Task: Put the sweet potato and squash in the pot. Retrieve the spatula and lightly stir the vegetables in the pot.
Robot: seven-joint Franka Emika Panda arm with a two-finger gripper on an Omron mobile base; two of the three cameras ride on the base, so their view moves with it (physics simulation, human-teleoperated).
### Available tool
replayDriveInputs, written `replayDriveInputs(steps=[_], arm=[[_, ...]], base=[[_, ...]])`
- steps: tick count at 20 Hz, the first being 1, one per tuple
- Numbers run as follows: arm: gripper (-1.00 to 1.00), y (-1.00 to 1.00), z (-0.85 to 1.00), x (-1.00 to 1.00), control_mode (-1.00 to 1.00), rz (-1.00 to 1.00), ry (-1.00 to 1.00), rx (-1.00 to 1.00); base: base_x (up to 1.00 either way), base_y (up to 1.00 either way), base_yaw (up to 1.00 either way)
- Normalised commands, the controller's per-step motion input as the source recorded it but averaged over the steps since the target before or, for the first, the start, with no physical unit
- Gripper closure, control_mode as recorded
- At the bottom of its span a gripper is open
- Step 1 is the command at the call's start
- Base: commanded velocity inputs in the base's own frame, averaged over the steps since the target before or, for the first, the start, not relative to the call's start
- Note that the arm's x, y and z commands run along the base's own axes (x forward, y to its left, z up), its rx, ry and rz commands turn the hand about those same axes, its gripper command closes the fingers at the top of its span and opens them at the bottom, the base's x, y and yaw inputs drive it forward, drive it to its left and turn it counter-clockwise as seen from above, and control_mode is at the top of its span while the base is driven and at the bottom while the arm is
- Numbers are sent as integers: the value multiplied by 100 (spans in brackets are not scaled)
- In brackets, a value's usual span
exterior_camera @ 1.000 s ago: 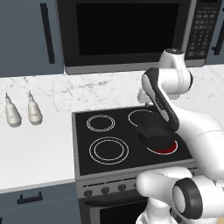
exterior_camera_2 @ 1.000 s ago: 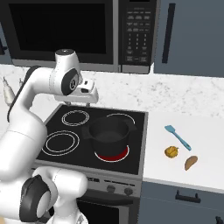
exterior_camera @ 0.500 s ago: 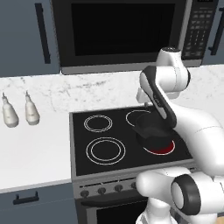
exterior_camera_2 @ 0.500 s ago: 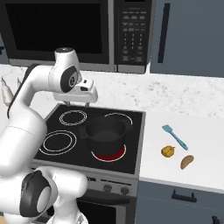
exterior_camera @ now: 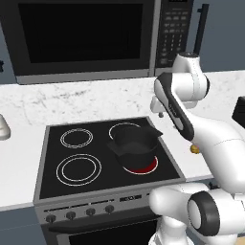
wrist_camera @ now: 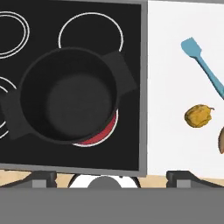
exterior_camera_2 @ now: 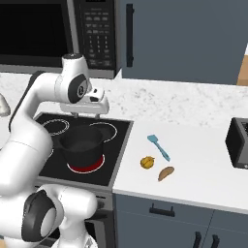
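The black pot [wrist_camera: 70, 96] stands on the cooktop [exterior_camera_2: 116, 150] over the front right burner [wrist_camera: 103, 133], which glows red under the pot's near edge. The pot sits a little off that ring, toward the back, so a crescent of red shows in front of it. Its two short flat handles point toward the back right and the front left of the stove. The hand view looks straight into it and its inside is bare and dark.

The gripper [exterior_camera_2: 88, 107] hangs in the air above the pot and the back right burner, well clear of the rim. Its jaws stand spread wide, with nothing between them.

To the right of the stove, on the white counter [exterior_camera_2: 193, 155], lie the three other things. The light-blue spatula [exterior_camera_2: 159, 147] is farthest back, its blade toward the stove's back and its thin handle running toward the counter's front right. Just in front of it lies the squash [exterior_camera_2: 147, 162], a round orange-yellow lump near the cooktop's right edge. The sweet potato [exterior_camera_2: 166, 173], a longer tan lump, lies just to the right of the squash and closer to the counter's front edge. The two vegetables are near each other but apart, and neither touches the spatula.

A microwave [exterior_camera: 86, 38] hangs over the stove, and a dark toaster [exterior_camera_2: 238, 143] stands at the counter's far right
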Motion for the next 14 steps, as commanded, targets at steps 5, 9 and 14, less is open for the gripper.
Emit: replayDriveInputs(steps=[5, 9, 14], arm=[[-100, 0, 0, 0, 100, 0, 0, 0], [-100, -16, -6, 0, -100, 0, 1, 0], [-100, -100, -28, 9, -100, -5, 10, 0]], base=[[0, -22, 0], [0, -4, 0], [0, 0, 0]])
